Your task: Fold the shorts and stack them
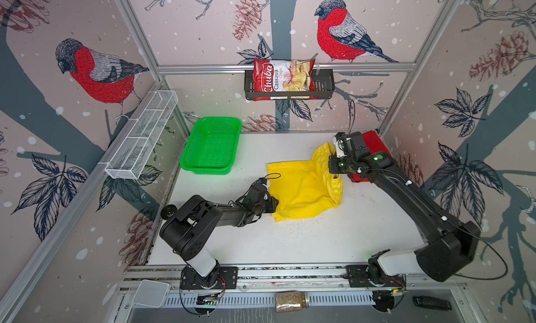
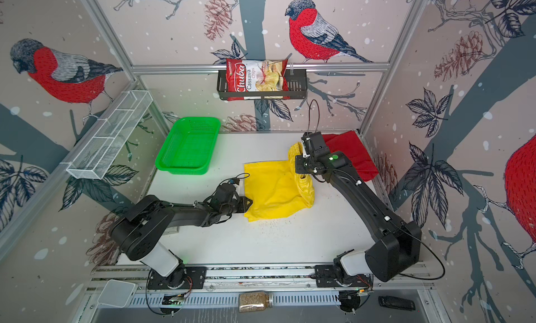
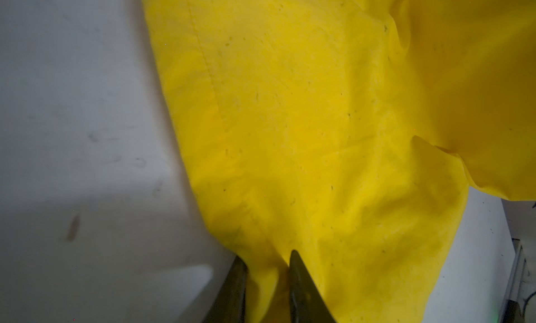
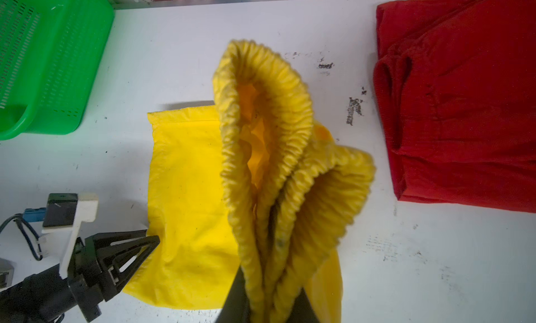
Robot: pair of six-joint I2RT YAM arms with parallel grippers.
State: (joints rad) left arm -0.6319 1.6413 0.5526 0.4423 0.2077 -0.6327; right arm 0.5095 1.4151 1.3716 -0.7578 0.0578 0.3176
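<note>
My right pincer [image 4: 269, 301] clamps the yellow shorts [image 1: 301, 188] by the waistband; my left pincer [image 3: 268, 266] barely nips the hem, which could slip.

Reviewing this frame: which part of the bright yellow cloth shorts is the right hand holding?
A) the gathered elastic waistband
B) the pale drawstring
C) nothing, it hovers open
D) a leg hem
A: the right wrist view shows the right hand shut on the ruffled waistband of the bright yellow cloth shorts.
</note>
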